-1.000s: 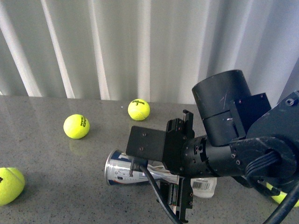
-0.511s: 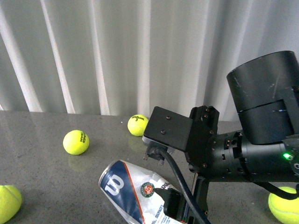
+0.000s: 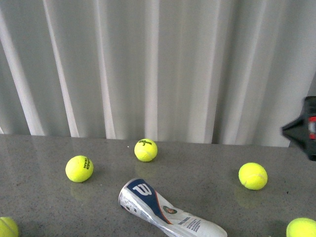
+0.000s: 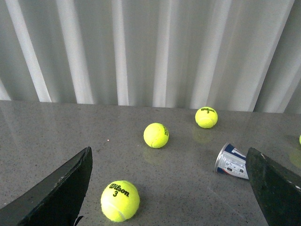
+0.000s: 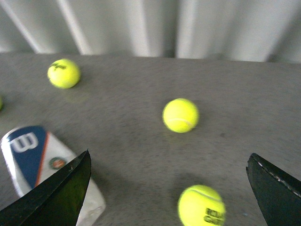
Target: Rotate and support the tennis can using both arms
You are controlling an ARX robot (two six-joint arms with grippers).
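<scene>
The clear plastic, silver-rimmed Wilson tennis can [image 3: 165, 210] lies on its side on the grey worktop [image 3: 39, 153], since neither gripper holds it. The left gripper [image 4: 168, 155] and right gripper [image 5: 168, 153] both gape wide and empty, the can ahead of each near one finger, probably readied for it.

The left end effector [image 4: 168, 149] is hanging open over the grey bench [image 4: 56, 127], its two dark fingers [image 4: 56, 188] spread wide and gripping nothing. The tennis can [image 4: 231, 161] is lying on its side, silver rim showing, its far end hiding behind one finger. Three tennis balls are sitting apart: a near ball [image 4: 120, 201], a middle ball [image 4: 156, 135] and a far ball [image 4: 206, 117] by the white curtain [image 4: 141, 47].
</scene>
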